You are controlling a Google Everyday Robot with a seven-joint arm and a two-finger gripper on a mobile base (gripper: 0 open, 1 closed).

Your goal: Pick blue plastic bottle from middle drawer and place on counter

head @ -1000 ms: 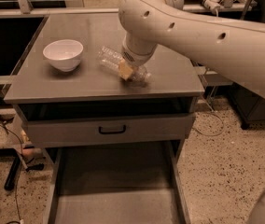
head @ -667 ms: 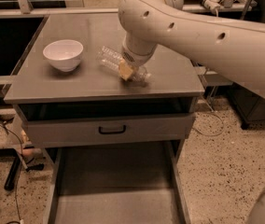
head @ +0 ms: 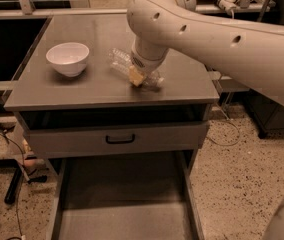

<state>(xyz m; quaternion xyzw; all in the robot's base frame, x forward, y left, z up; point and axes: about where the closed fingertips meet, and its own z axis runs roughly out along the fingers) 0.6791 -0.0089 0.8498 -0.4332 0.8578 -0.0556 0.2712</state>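
The blue plastic bottle [head: 119,59] lies on its side on the grey counter [head: 82,91], right of the middle, its far end hidden under my wrist. My gripper [head: 137,77] is down at the bottle's middle, right against it, with the thick white arm reaching in from the upper right. The middle drawer [head: 124,219] is pulled out below the cabinet, and its flat grey floor holds nothing that shows.
A white bowl [head: 68,58] stands on the counter's left part. A shut drawer front with a black handle [head: 119,139] sits under the counter's edge. Speckled floor lies on both sides, with cables and a dark bar at the lower left.
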